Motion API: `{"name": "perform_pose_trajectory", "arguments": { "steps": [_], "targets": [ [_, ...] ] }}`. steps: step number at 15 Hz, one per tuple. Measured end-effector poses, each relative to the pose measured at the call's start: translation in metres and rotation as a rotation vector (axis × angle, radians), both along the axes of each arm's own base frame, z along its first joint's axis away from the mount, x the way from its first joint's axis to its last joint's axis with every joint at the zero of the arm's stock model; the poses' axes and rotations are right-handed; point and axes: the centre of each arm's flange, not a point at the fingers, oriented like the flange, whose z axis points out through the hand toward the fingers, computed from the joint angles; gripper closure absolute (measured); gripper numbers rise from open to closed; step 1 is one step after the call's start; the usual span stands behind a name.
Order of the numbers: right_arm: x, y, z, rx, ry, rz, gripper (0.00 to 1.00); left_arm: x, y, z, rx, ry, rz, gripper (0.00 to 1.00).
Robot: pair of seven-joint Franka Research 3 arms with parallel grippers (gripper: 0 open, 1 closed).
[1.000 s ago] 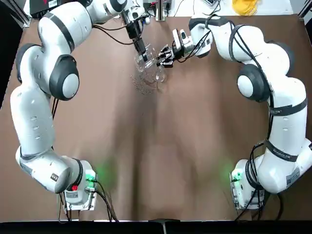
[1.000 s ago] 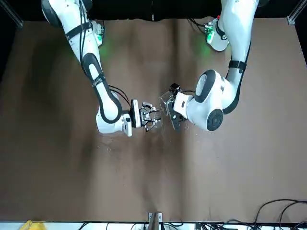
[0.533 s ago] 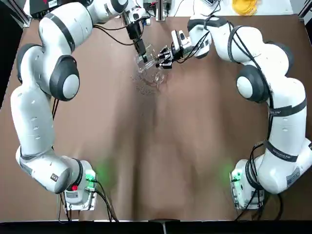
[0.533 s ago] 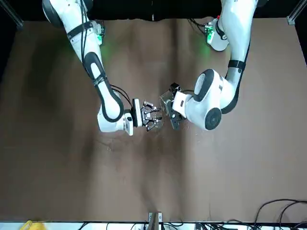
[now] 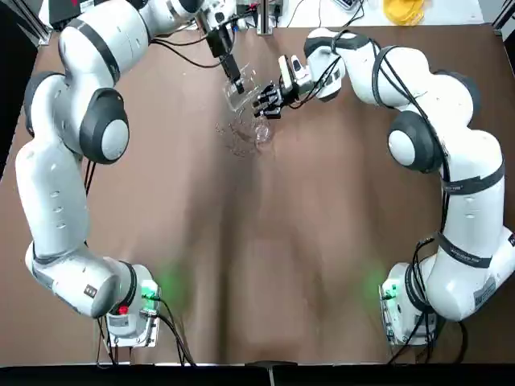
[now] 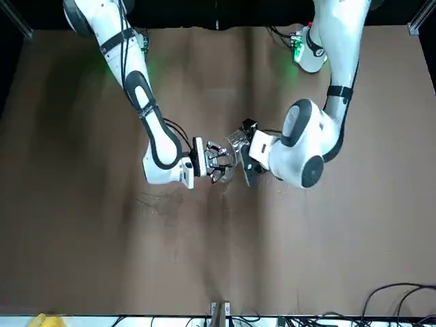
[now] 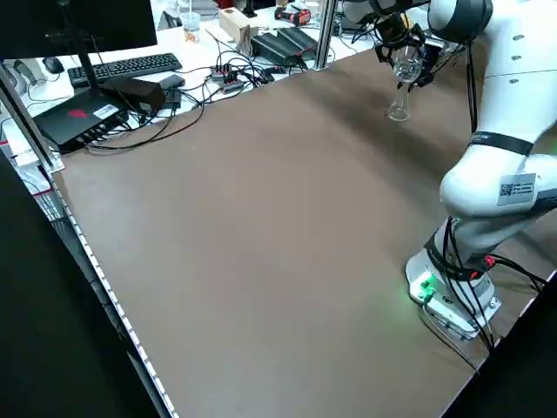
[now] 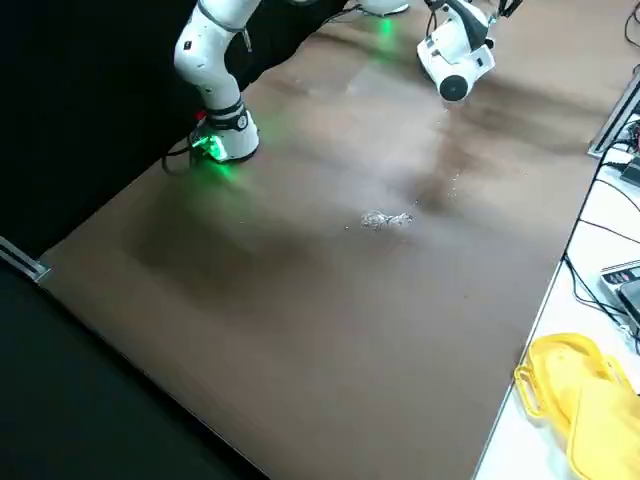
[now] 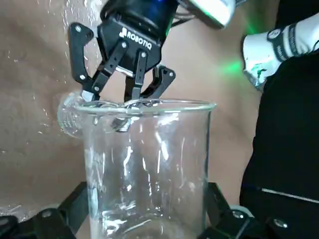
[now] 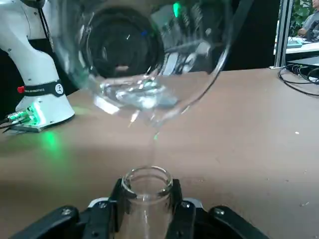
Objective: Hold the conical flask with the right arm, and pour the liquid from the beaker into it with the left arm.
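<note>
Pouring is judged to be under way and incomplete. The left gripper (image 9: 146,201), at the far middle of the table in the top view, has its 2 fingers closed around the sides of the beaker (image 9: 144,174). The beaker is tilted, its rim above and near the mouth of the conical flask (image 10: 146,214). The right gripper (image 5: 260,103), just beside it, has its 2 fingers clamped on the flask's narrow neck, with the wide base beyond them. Done: both vessels are grasped and brought together above the table (image 5: 265,265), and a thin stream (image 10: 152,147) runs from the beaker toward the flask mouth. Left: some liquid (image 10: 144,94) appears to remain in the beaker, so tipping should continue slowly, with the stream centred on the opening. The level inside the flask cannot be determined. Clear wet marks (image 8: 385,219) lie on the table, and droplets show near the vessels; their source is not established. The narrow mouth leaves little margin, and a small misalignment could send liquid down the outside. Markings: the right gripper's black body bears the lettering "ROBOTIQ" (image 9: 135,38). A black band (image 10: 42,89) around the left arm's lower segment carries white lettering, of which "ROBOTICS" is legible, beside a round emblem. The small dark label (image 5: 90,292) near that arm's base is too small to read. No graduation figures can be read on the beaker.
</note>
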Motion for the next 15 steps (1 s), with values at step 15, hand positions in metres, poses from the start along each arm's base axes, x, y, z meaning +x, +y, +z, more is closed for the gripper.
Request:
{"name": "perform_pose_trajectory", "arguments": {
  "steps": [15],
  "targets": [
    [0.053, -0.094, 0.01, 0.074, 0.027, -0.064, 0.61, 0.091, 0.172, 0.013, -0.862, -0.358, 0.036, 0.03]
  ]
}}
